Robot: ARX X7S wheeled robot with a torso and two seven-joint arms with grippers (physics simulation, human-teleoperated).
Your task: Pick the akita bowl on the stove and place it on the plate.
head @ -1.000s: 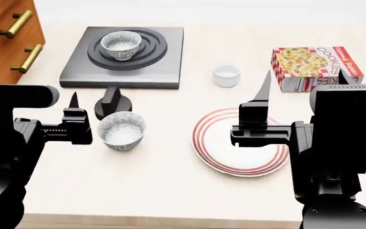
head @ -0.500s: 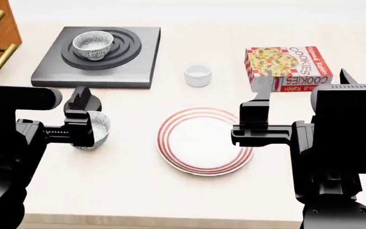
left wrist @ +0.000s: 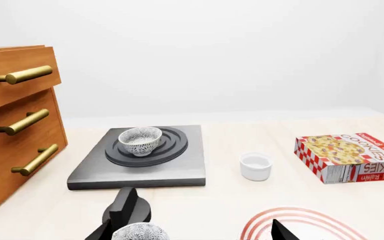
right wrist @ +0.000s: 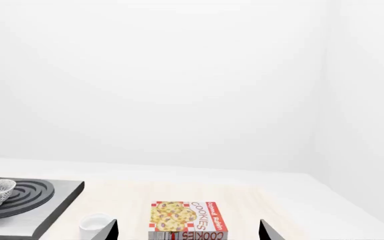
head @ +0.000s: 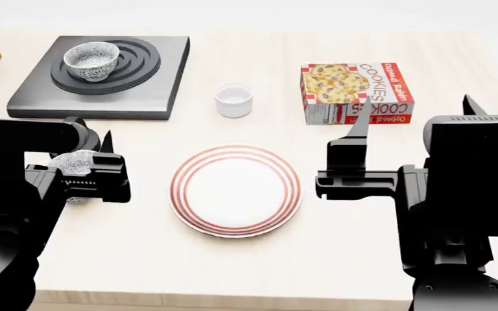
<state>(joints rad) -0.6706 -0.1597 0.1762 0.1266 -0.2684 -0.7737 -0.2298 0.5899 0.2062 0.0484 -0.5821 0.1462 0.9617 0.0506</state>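
Pale wooden desk [head: 231, 272]: the floral black-grey akita bowl [head: 91, 61] sits empty on the stove [head: 102, 78]; in front of it the plate [head: 236, 190] lies bare. Both arms' fingers look released.

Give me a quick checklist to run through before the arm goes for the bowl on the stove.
1. Akita bowl sits upright on the stove burner rings: ok.
2. Plate is bare, nothing on it: ok.
3. Left gripper is free and holds nothing: ok, no bowl sits between its fingers, though open or shut cannot be told.
4. Second patterned bowl is clear of the left gripper: not ok, it sits right beside it, partly hidden.
5. White cup and cookie box lie off the stove-to-plate path: ok, probably.
6. Right gripper is open and holds nothing: ok.
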